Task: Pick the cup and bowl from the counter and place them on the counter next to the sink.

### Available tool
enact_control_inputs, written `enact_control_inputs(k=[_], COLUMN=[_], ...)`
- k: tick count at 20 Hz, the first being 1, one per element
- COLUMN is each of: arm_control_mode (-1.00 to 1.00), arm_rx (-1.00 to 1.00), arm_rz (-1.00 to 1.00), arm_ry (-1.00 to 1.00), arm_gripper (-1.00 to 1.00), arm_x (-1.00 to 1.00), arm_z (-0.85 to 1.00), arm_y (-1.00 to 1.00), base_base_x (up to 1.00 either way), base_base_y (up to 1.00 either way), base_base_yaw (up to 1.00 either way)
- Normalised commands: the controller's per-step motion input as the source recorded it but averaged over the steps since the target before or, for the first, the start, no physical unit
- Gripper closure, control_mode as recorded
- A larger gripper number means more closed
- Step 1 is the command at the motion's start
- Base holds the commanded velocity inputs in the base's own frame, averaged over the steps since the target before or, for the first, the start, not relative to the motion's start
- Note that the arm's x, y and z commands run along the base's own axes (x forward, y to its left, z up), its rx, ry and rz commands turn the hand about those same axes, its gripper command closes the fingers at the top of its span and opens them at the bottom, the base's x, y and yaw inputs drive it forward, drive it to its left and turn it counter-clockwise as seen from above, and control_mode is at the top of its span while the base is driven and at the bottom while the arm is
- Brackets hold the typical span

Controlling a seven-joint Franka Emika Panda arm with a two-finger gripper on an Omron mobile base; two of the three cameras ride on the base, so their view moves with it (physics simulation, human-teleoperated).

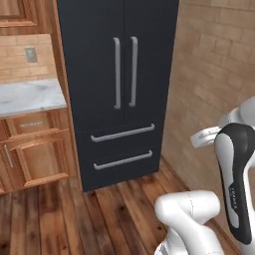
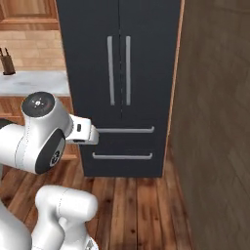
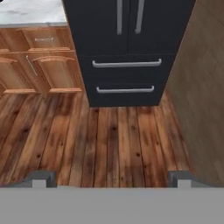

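The end effector (image 3: pixel 112 178) stands fully open and holds nothing, pointed down at the wooden floor (image 3: pixel 109 140) in front of the black refrigerator (image 1: pixel 117 74). One end of the marble bench (image 1: pixel 30 97) lies to the left, with a knife block (image 2: pixel 6 62) on it; where the cup, bowl and sink are cannot be told from here. Risk, as judged: the base stands close to the refrigerator and the side wall (image 2: pixel 215 122), so driving off to find the items could clip either.
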Motion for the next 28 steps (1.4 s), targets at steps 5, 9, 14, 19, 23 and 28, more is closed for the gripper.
enact_control_inputs(k=[5, 9, 14, 19, 23, 28], arm_control_mode=[1.00, 1.00, 1.00, 1.00, 1.00, 1.00], arm_rx=[0.00, 0.00, 0.00, 0.00, 0.00, 0.00], arm_rz=[0.00, 0.00, 0.00, 0.00, 0.00, 0.00], arm_ry=[0.00, 0.00, 0.00, 0.00, 0.00, 0.00], arm_gripper=[-1.00, -1.00, -1.00, -1.00, -1.00, -1.00], arm_x=[0.00, 0.00, 0.00, 0.00, 0.00, 0.00], arm_z=[0.00, 0.00, 0.00, 0.00, 0.00, 0.00], arm_y=[0.00, 0.00, 0.00, 0.00, 0.00, 0.00], base_base_x=[0.61, 0.00, 0.00, 0.01, 0.11, 0.14], base_base_y=[0.56, 0.59, 0.46, 0.17, 0.01, -0.24], base_base_yaw=[0.08, 0.64, 0.84, 0.90, 0.90, 0.94])
